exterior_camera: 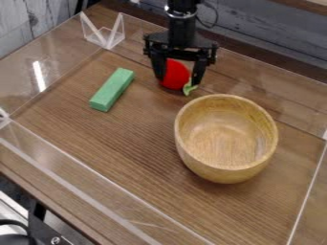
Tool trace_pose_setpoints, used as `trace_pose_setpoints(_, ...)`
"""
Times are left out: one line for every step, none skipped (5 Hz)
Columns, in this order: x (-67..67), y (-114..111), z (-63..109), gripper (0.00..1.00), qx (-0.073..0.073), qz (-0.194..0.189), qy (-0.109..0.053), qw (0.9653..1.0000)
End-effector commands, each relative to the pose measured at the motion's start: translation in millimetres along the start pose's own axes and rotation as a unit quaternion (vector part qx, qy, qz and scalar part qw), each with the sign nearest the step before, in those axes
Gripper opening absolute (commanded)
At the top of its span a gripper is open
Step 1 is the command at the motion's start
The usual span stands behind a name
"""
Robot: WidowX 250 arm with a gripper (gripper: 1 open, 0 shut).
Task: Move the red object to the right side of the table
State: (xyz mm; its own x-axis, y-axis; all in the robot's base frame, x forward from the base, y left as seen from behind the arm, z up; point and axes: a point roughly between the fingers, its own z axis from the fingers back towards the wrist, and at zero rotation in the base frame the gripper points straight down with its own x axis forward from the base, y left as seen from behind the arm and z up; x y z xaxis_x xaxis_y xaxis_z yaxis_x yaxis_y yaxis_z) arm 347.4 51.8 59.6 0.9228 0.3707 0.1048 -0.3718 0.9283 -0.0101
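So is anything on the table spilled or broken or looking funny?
No, nothing stands out. The wooden bowl sits flat, the green block lies flat near it, and the red toy fruit is partly hidden by the gripper above it. I can't see any spill or break.

Matte red fruit (177, 75); smooth wooden bowl (225, 139); wood-grain tabletop (128, 148); clear plastic walls (98, 34).
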Motion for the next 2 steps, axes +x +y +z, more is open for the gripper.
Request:
trace_pose_setpoints(15.3,-0.9,10.2,1.0,-0.002,0.005,-0.03,0.9995)
trace_pose_setpoints(18.1,-1.2,3.3,1.0,0.001,0.009,-0.028,0.9996)
